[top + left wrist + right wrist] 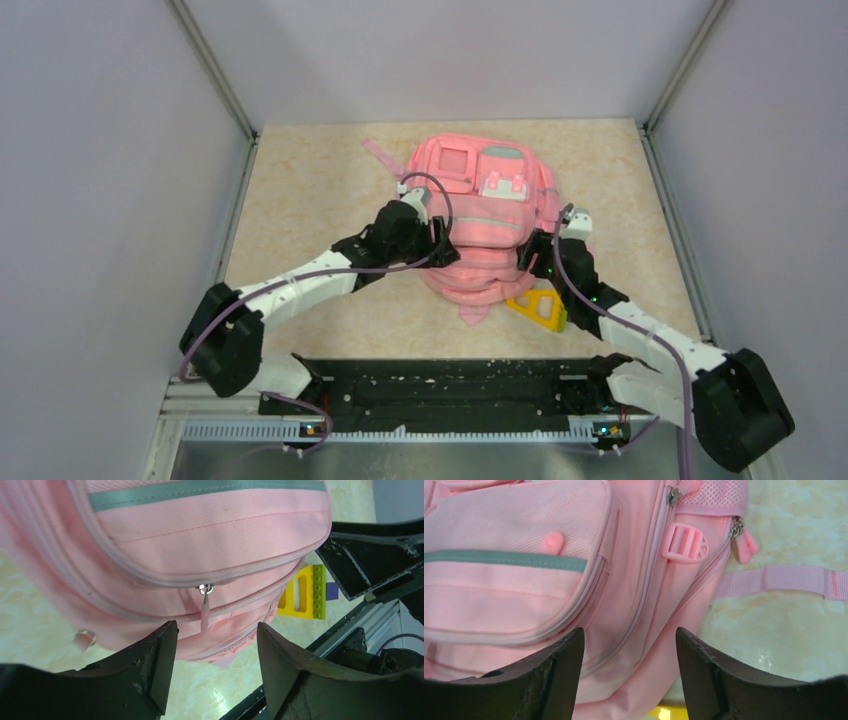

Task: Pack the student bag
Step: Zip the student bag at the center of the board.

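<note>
So, the student bag [475,215] is found lying flat on the table [320,190], roughly mid-table and a bit toward the far side. Its front pockets face up and its near end is slumped toward the arm bases. The left gripper [212,632] is moving over the bag's left part and the right gripper [629,632] at its right flank. Both are seen with the jaws well apart and nothing pinched between them, only pink fabric showing through the gap. In the left wrist view a zip pull [204,612] can be seen dangling right between the spread fingers, on a zip that looks closed around it. A yellow building-block piece [538,306] with a green edge is tucked at the bag's near right corner, touching it or partly under it, hard to say which. Handling-wise, the bag is best judged as soft and floppy. No stiff shell is visible and the fabric is rumpled, so it'll probably sag and fold rather than lift as one piece. It looks light, though how much has been stuffed inside can't be told. The cloth looks woven and not very slippery. Good grab spots would likely be the zip pulls for opening, a pinched fold of fabric beside the zip for bracing, or the loose strap [774,580] lying on the table beside the bag. The plastic buckle [684,542] is probably too slick and small to be counted on.
</note>
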Available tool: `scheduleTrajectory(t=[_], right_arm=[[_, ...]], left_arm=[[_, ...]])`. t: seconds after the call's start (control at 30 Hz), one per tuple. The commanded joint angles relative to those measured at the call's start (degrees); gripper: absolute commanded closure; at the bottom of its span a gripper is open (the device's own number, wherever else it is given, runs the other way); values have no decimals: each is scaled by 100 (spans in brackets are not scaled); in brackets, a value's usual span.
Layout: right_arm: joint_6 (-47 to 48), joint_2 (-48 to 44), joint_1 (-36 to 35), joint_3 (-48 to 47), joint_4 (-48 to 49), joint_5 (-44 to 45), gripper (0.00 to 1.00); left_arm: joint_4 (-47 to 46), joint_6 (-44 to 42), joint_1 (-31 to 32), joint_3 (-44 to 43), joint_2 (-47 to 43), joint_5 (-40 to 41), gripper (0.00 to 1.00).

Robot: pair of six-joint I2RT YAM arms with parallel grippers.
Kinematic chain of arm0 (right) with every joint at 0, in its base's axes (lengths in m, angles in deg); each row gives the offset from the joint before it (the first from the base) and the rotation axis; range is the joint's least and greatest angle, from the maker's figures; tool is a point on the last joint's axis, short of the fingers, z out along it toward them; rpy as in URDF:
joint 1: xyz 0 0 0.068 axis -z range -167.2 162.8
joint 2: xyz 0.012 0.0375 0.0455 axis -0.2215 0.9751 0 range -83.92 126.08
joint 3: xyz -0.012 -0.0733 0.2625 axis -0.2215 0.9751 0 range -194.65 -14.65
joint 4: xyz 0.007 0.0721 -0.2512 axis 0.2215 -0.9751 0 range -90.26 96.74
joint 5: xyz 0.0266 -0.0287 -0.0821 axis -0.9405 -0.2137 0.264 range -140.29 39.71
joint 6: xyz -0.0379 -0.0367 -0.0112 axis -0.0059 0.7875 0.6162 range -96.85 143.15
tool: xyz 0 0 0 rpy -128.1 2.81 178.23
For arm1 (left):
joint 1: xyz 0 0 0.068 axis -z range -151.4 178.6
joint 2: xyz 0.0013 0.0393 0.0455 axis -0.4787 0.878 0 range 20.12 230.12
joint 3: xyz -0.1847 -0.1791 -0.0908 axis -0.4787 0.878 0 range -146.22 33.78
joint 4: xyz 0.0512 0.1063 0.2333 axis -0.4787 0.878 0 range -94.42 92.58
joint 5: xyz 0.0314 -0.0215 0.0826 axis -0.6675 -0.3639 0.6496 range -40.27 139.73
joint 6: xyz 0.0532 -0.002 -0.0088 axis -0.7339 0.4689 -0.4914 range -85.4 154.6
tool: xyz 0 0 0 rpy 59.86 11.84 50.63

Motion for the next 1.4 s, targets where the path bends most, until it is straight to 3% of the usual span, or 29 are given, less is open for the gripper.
scheduleTrajectory(t=[0.0,0.1,0.27,0.5,0.63,0.9,1.2,1.37], right_arm=[[-122,-909,-115,59,-1075,-506,34],[-329,-1437,-210,102,-1253,-811,34],[-798,-1498,-997,-45,-1015,-677,35],[-537,136,-2678,-1100,-643,622,39],[-174,1048,-3111,-1843,-583,1114,42],[80,2188,-3202,-2717,-725,1491,43],[232,2929,-3209,-2769,-316,2068,56],[387,3040,-3216,-2928,-303,2275,63]], left_arm=[[565,-353,-84,171,-939,711,34],[513,-353,-359,390,-1355,896,31],[-448,162,-1138,898,-1442,114,32],[-1342,463,-1362,1016,-964,160,25],[-1482,494,-1458,1001,-600,33,23],[-1371,438,-1484,1156,-391,209,27],[-1974,716,-1478,1352,109,-234,34],[-2545,913,-1481,1485,369,-427,44]])
